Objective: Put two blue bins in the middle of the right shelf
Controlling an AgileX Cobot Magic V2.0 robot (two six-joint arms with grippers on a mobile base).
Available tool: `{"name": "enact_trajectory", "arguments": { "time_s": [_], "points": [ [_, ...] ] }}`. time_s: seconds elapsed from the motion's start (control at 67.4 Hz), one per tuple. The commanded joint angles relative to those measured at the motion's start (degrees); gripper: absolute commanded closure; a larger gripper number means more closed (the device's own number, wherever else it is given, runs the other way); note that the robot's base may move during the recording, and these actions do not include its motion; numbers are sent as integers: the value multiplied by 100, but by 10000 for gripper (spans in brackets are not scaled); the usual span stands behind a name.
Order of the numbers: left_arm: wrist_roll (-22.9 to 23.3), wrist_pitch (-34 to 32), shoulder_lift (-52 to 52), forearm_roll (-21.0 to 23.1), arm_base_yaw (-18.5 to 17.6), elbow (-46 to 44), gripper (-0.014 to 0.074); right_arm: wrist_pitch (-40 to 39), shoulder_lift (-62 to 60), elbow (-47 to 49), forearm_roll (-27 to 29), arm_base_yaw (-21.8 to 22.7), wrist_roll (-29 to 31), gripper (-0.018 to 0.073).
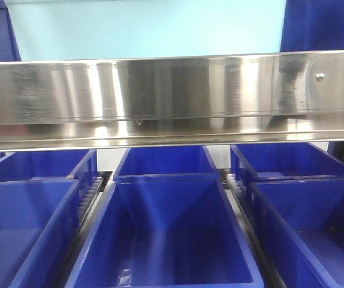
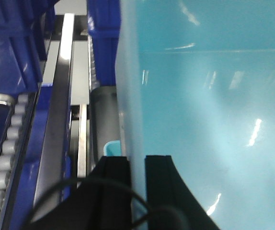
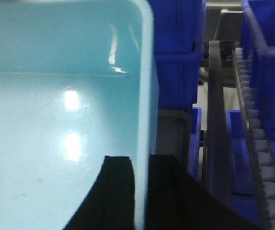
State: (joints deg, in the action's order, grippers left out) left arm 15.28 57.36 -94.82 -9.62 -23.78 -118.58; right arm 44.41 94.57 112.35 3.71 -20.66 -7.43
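A light blue bin fills most of the left wrist view, and its inside fills the left of the right wrist view. My left gripper is shut on the bin's left wall, one black finger on each side. On the opposite side, my right gripper is shut on the bin's right wall in the same way. In the front view a pale blue surface shows above the steel rail. I cannot tell if it is this bin. Neither gripper appears in the front view.
A wide steel shelf rail crosses the front view. Below it sit rows of dark blue bins on roller tracks. More dark blue bins and rollers lie left of the held bin, others with rollers right.
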Motion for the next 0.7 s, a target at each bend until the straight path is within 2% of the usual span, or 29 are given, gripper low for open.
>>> {"name": "enact_trajectory", "arguments": {
  "time_s": [0.0,0.297,0.519,0.608,0.682],
  "points": [
    [11,-102,-101,235,93,-37,707,-407,96,45,57,-3,43,713],
    [-15,69,-609,244,105,-37,707,-484,431,45,57,-3,43,713],
    [-15,342,-813,233,117,-37,703,-206,550,45,34,-3,43,713],
    [-15,467,-837,233,117,-37,651,-44,603,45,34,-3,43,710],
    [-15,495,-837,233,117,-37,556,119,630,45,34,-3,43,669]
  ]
}}
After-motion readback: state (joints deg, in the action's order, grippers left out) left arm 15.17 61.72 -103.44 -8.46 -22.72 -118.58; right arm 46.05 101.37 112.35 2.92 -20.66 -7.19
